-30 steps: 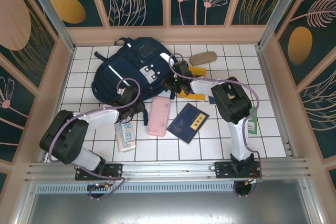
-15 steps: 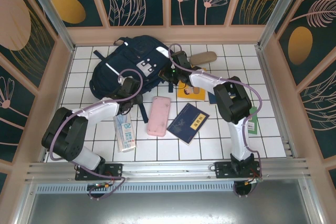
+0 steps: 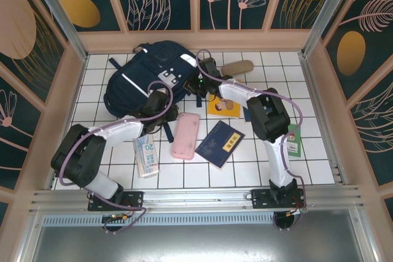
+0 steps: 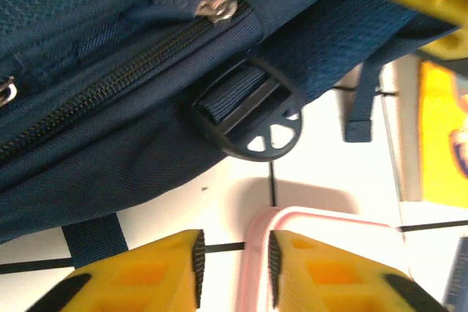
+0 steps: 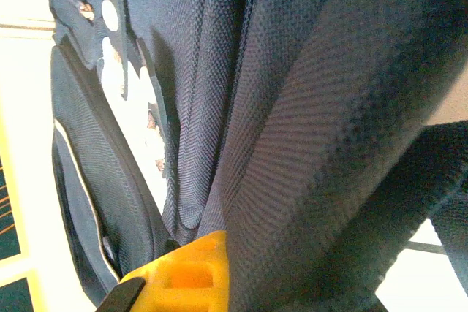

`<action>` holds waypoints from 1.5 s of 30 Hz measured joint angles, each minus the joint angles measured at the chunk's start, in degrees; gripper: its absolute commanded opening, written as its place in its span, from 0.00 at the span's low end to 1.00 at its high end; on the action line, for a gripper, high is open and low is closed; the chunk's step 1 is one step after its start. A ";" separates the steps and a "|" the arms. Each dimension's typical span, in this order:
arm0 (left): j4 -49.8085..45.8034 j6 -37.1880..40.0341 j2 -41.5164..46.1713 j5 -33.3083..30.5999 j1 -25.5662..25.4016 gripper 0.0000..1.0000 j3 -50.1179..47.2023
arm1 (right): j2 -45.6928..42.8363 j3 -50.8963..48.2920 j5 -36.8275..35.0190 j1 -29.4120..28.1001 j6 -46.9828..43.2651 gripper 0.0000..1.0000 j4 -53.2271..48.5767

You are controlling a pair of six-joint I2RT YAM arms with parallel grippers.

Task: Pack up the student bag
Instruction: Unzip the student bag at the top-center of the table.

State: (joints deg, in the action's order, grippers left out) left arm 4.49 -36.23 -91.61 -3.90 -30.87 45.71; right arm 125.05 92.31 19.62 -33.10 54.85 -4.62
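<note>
White tiles cover the surface (image 3: 276,72) of a booth walled with leaf-patterned panels. On it lies the student bag (image 3: 144,78), with the left pincer (image 3: 161,101) at its near edge and the right pincer (image 3: 198,83) against its right side.

Over the last second the bag has turned and shifted slightly, and the right pincer has travelled with it. That pincer is clenched, seemingly on a fold of bag fabric. The left pincer has come up from beside the pink case (image 3: 185,135) to the bag's edge. Its jaws have narrowed but stand apart, with nothing between them. I judge the bag is being positioned for opening. Packing has not begun, since the case and the yellow book (image 3: 224,107) lie outside the bag.

Just beyond the left pincer's tips, the left wrist camera shows a zipper that looks shut, its pull (image 4: 216,7) and a round black buckle (image 4: 252,118), all too small to make out overhead. The right wrist camera shows one yellow finger (image 5: 191,272) pressed against hanging fabric, a contact the arm hides from above.
</note>
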 measured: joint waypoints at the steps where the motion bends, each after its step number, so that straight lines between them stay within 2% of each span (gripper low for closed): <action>1: 0.00 0.00 -1.27 -0.46 0.39 0.28 0.02 | 0.42 0.22 0.00 0.00 0.00 0.00 -0.09; 7: -0.70 0.76 -6.40 -1.77 5.57 0.29 1.92 | 2.01 1.49 0.02 0.00 0.00 0.00 -0.17; 12: -3.19 2.80 -10.12 -3.02 6.67 0.30 6.54 | 4.83 4.33 -0.04 0.17 0.00 0.00 0.04; 16: -5.73 4.33 -11.96 -2.51 7.32 0.35 9.03 | 7.15 6.32 0.02 0.22 -0.02 0.00 -0.44; 18: -6.08 4.37 -11.93 -1.51 7.32 0.36 9.38 | 7.80 7.26 0.02 0.22 -0.02 0.00 -1.03; 22: -5.53 3.67 -11.91 0.09 7.21 0.31 9.38 | 8.59 8.98 0.04 0.22 0.00 0.00 -2.58; 28: -4.04 0.74 -11.85 0.46 4.50 0.36 9.73 | 9.05 9.53 0.48 0.22 0.00 0.00 -2.97; 33: -4.20 -2.27 -13.88 0.31 2.10 0.39 14.05 | 9.05 9.53 0.70 0.22 0.00 0.00 -2.95; 45: -9.75 -6.93 -21.20 -2.62 1.27 0.39 21.81 | 9.05 9.53 0.70 0.22 0.50 0.00 -2.93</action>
State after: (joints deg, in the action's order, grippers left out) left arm -5.26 -43.16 -112.81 -6.52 -29.61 67.53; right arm 134.10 101.84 20.32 -32.88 55.35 -7.55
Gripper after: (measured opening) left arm 0.395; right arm 0.085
